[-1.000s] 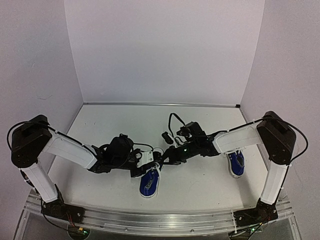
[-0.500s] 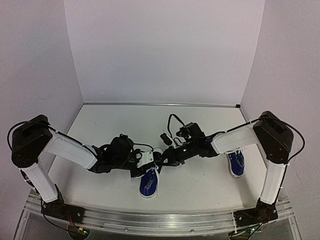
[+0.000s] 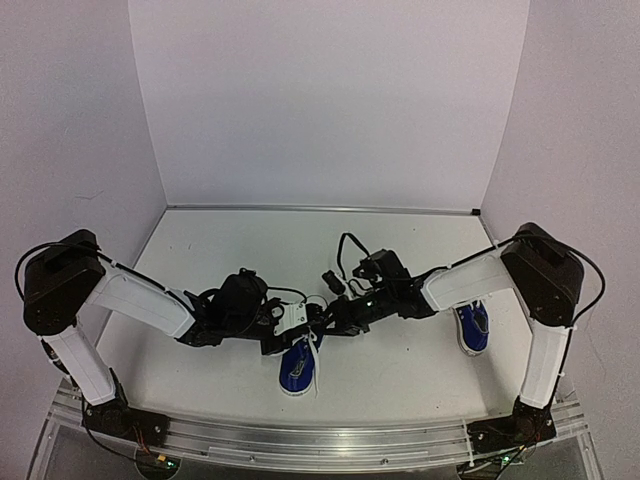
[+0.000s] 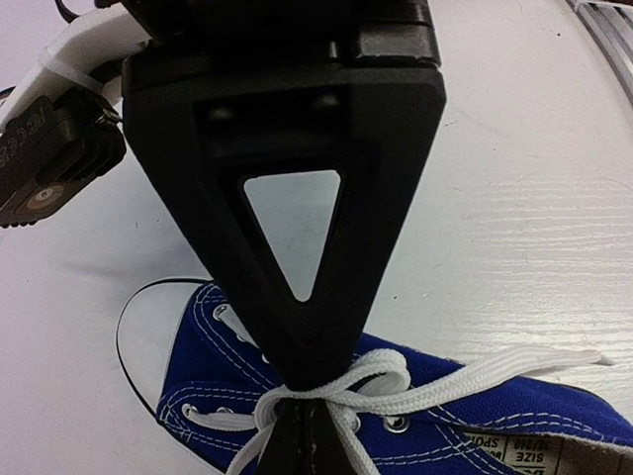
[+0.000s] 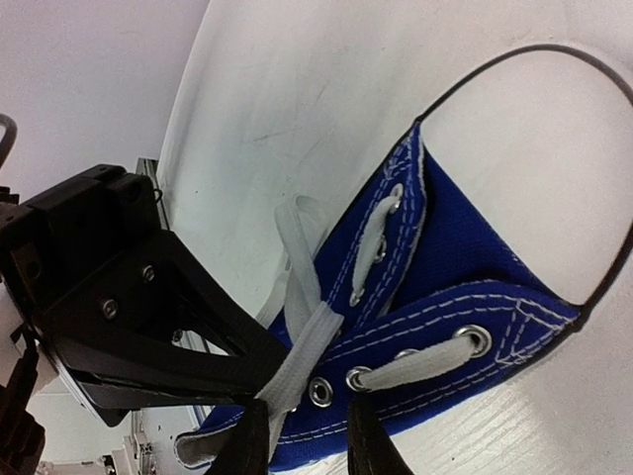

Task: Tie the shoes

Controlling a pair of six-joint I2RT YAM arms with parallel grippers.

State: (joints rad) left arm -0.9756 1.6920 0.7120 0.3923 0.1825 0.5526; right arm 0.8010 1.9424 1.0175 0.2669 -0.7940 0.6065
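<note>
**Both pincers down at the middle sneaker's laces**

White table (image 3: pixel 400 250) with one blue sneaker (image 3: pixel 297 368) near the front middle. The other sneaker (image 3: pixel 471 328) is off to the right, partly under the right arm (image 3: pixel 470 278). Left gripper (image 4: pixel 307 391) is pinched tight on the white laces (image 4: pixel 445 381) where they cross over the tongue. Right gripper (image 5: pixel 309 445) is only narrowly parted, with a lace running into the gap, not squeezed.

The label (image 4: pixel 516 453) inside the blue shoe (image 4: pixel 213 386) reads "SIZE", upside down.
</note>
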